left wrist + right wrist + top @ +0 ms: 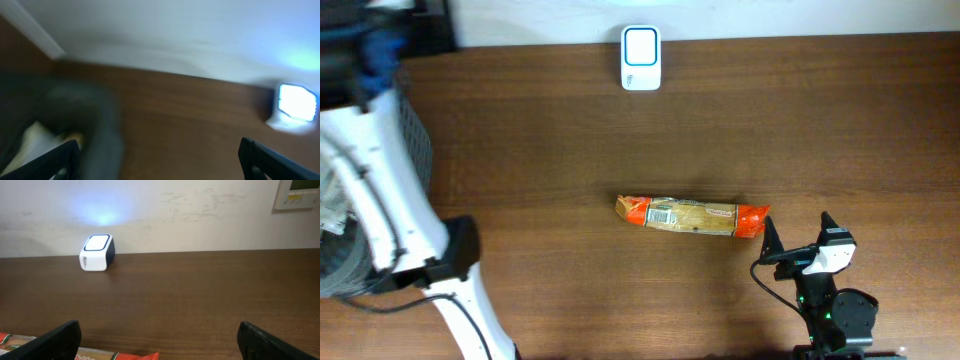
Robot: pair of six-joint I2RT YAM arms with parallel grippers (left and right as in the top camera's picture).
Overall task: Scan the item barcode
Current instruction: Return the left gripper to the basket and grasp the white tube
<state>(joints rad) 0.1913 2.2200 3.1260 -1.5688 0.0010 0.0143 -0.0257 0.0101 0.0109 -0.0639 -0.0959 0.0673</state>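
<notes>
Where it lies, the packet (692, 214) — long, orange-ended, tan-middled.

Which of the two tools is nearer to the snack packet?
The right tool: it stands open just beside one orange end of the snack packet, while the left arm is far off, at the left edge of the table.

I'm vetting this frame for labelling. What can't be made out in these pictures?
1. Barcode, overhead view: the print on the snack package is too small to read.
2. Right wrist view: the bottom edge cuts the package off, so only a strip shows.
3. Left wrist view: motion blur leaves the scanner a glowing blob, and the pale shape at lower left cannot be identified.
</notes>
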